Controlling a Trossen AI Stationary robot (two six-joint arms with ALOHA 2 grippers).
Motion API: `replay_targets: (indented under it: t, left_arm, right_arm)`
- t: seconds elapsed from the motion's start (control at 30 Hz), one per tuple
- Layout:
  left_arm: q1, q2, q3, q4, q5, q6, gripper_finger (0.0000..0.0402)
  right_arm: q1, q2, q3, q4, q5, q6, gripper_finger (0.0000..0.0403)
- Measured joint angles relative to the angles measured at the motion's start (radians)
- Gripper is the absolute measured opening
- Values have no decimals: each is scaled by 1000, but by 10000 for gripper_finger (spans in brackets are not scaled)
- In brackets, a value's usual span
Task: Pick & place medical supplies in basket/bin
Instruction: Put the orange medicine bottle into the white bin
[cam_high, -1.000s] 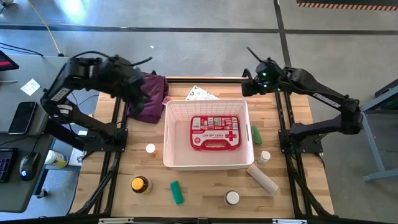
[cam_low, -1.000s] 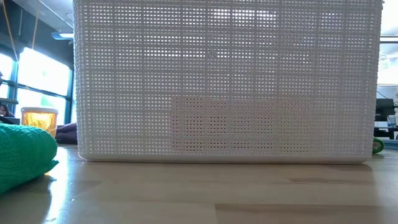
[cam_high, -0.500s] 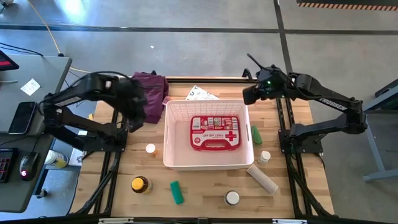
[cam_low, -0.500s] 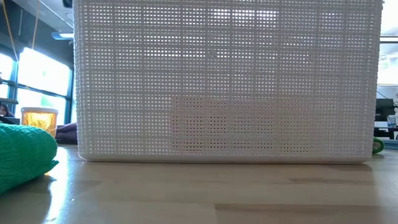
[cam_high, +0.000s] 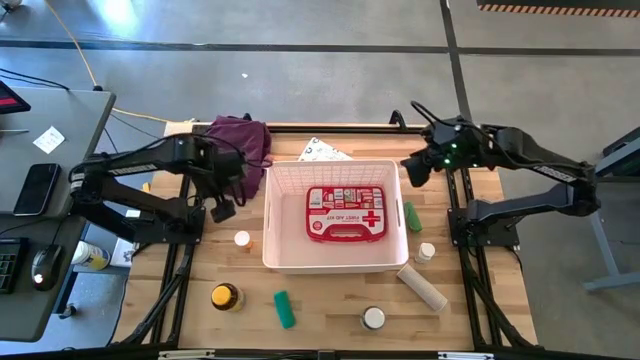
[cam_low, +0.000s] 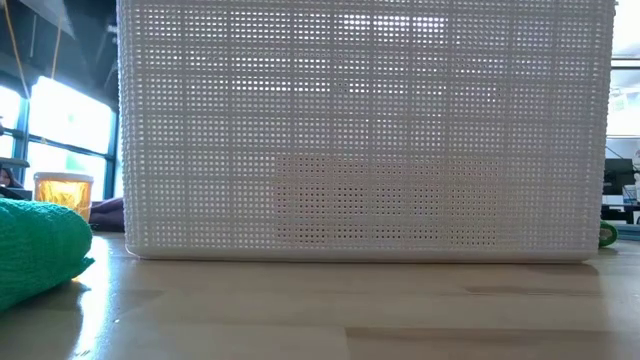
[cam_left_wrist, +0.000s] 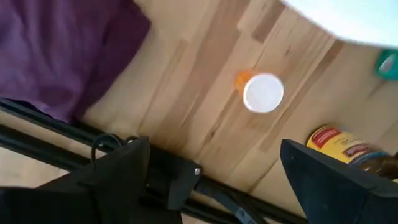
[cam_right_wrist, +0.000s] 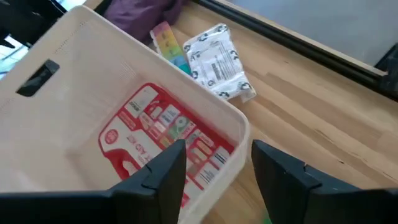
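Observation:
The white basket (cam_high: 278, 215) stands mid-table with the red first-aid pouch (cam_high: 345, 212) lying flat inside it. My left gripper (cam_high: 222, 206) is open and empty, left of the basket and above a small white-capped bottle (cam_left_wrist: 263, 93) that stands on the table. My right gripper (cam_high: 415, 170) is open and empty over the basket's far right corner (cam_right_wrist: 239, 124). An amber bottle (cam_high: 225, 297), a green roll (cam_high: 285, 309), a beige roll (cam_high: 422, 287), a green tube (cam_high: 411, 216), the white packet (cam_right_wrist: 217, 62) and the pill organizer (cam_right_wrist: 171, 46) lie on the table.
A purple cloth (cam_high: 240, 140) lies at the far left by the basket. A white-capped jar (cam_high: 373, 318) and another small bottle (cam_high: 426, 252) stand near the front right. In the low view the basket's wall (cam_low: 365, 130) fills most of the picture. A desk (cam_high: 40, 190) stands left of the table.
My left gripper has gone from over the purple cloth toward the table's near edge, down beside the basket's left wall, and now faces the small white-capped bottle. My right gripper has gone a little toward the near edge, along the basket's far right corner.

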Motion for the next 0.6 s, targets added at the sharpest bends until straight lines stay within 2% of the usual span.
replay_targets:
  t: [0.13, 0.33, 0.43, 0.6]
  left_arm:
    - [-49, 5, -76, 87, 4, -5, 393]
    - [-158, 5, -127, 186, 6, -124, 395]
    - [-234, 5, -151, 238, -45, -166, 398]
    - [-318, 5, -207, 273, -101, -198, 399]
  right_arm:
    - [24, -44, 0, -21, 29, 14, 172]
    - [67, -85, 0, -29, 141, 64, 174]
    - [74, -88, 0, -42, 185, 29, 172]
    - [74, -88, 0, -44, 191, 29, 174]
